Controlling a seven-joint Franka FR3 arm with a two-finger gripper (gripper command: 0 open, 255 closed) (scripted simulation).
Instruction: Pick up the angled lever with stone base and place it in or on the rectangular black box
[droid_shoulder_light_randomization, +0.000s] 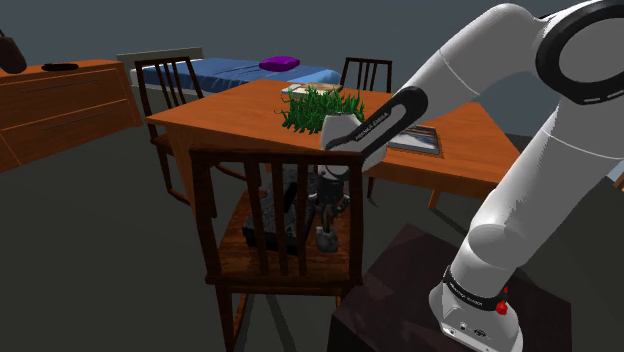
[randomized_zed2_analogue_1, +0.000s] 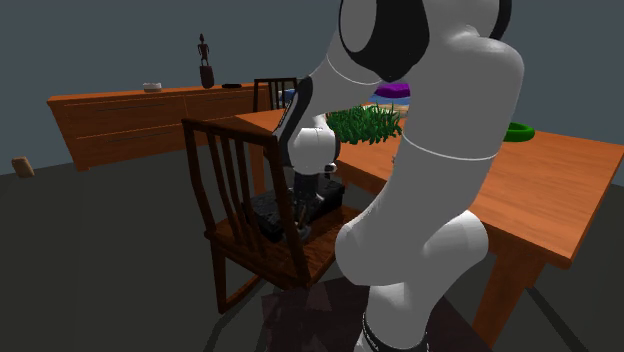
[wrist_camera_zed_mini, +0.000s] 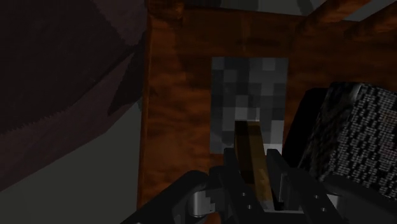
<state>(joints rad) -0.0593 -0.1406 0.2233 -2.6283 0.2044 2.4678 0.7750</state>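
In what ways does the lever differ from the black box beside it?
The lever has a grey base and a brown handle; the box is black and speckled. The lever is slimmer, the box bulkier. Both sit on the chair seat.

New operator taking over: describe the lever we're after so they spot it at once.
Start at the wooden chair beside the big table. On its seat stand a black box and, under the tool, the lever. The lever is the brown slanted stick on a mottled grey base, unlike the blocky box.
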